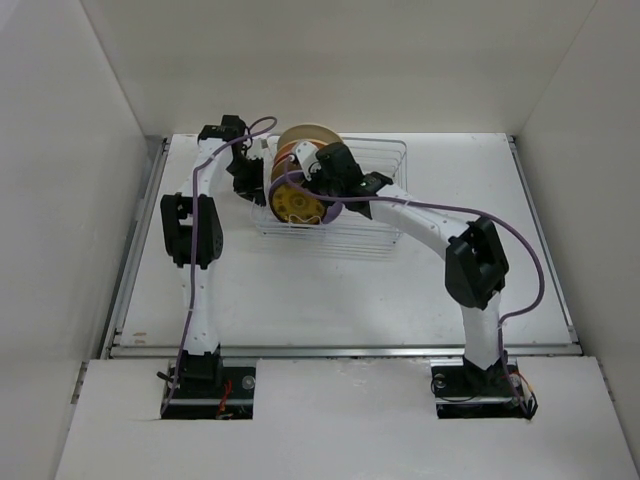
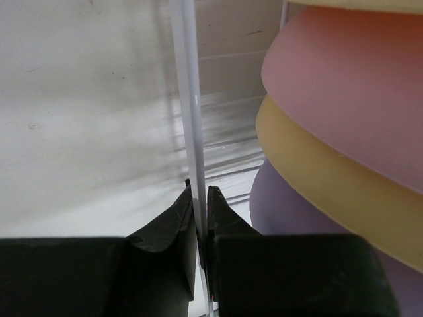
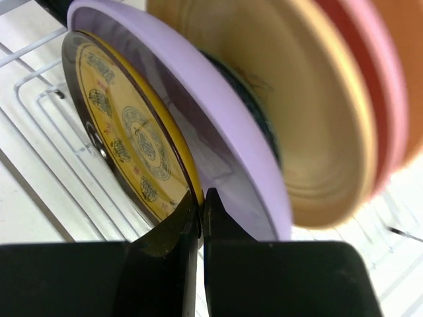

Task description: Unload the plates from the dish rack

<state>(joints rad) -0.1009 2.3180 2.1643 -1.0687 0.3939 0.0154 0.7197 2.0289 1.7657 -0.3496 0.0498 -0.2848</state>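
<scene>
location: rack [image 1: 385,145] near far edge of surface [image 1: 350,290], left of centre; plates stand on edge, packed in its left end. state: right claw [image 3: 201,198] clenched on rim of amber plate [image 3: 125,139] (front of stack). left claw [image 2: 201,195] pinched on rack wire [image 2: 189,99], likely bracing. handling: stiff, glazed, probably slippery, breakable; rim is the only hold, so lift straight up. in way: lavender plate [image 3: 238,142] close behind (contact unclear), then tan plate [image 3: 297,86], pink plate [image 2: 357,79]. tilt risks clipping neighbour.
</scene>
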